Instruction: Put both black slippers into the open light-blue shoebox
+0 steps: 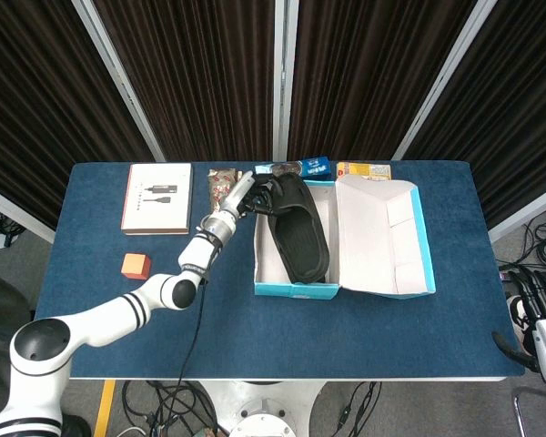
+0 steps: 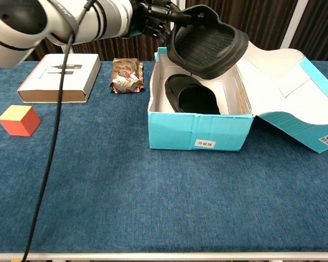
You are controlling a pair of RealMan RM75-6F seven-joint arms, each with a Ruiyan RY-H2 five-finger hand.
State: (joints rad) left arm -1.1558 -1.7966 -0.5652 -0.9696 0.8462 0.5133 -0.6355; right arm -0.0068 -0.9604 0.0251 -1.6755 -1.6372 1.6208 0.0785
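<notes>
- Table (image 1: 109, 309): blue cloth top, carrying all the items I work with.
- Light-blue shoebox (image 2: 197, 132): stands open near the table's middle, its lid (image 1: 387, 238) folded back to the right.
- My left arm (image 1: 136, 309): reaches diagonally from the lower left to the box's back left corner.
- Held slipper (image 2: 208, 46): black, in the air above the open box, ribbed sole facing up and tilted in the chest view; not resting on the box floor.
- Second slipper (image 2: 191, 98): black, lies flat inside the shoebox, directly beneath the held one.
- White flat box (image 1: 156, 198): at the back left of the table, apart from the shoebox.
- Left hand (image 2: 156, 16): fingers clamped on the toe end of the held slipper.
- Right hand (image 1: 537, 314): off the table's right edge, raised; its fingers are spread open.
- Snack packet (image 2: 126, 76): red-patterned foil, just left of the shoebox's back corner.
- Orange cube (image 2: 19, 120): near the table's left edge, well apart from everything else.
</notes>
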